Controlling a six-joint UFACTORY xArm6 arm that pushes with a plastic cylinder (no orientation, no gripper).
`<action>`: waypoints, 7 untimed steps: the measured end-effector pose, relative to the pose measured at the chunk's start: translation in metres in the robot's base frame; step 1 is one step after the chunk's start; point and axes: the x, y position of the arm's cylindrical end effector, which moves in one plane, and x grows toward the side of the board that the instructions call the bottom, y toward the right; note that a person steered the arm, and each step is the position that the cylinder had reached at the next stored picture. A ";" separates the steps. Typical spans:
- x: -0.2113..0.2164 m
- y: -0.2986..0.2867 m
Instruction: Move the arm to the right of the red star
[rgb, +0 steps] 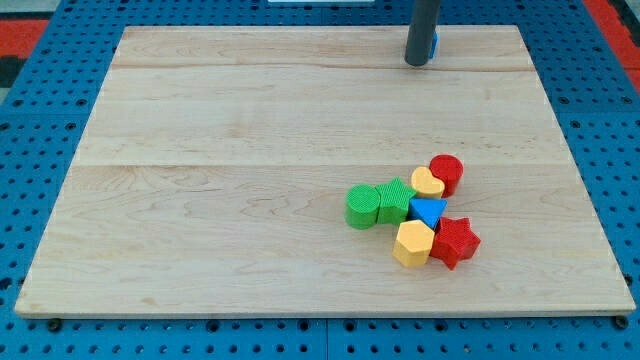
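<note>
The red star (455, 242) lies on the wooden board (250, 180) at the lower right of a tight cluster. Touching it on the left is a yellow hexagon (413, 243). Above them sit a blue triangle (429, 211), a yellow heart (427, 183) and a red cylinder (446, 173). A green block (395, 199) and a green cylinder (363, 206) lie at the cluster's left. My tip (417, 62) stands near the view's top edge of the board, far above the cluster. A blue block (434, 43) peeks out behind the rod.
The board rests on a blue perforated table (40, 130). The board's right edge runs well away from the red star's right.
</note>
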 end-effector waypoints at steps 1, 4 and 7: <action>0.025 0.000; 0.155 0.163; 0.267 0.108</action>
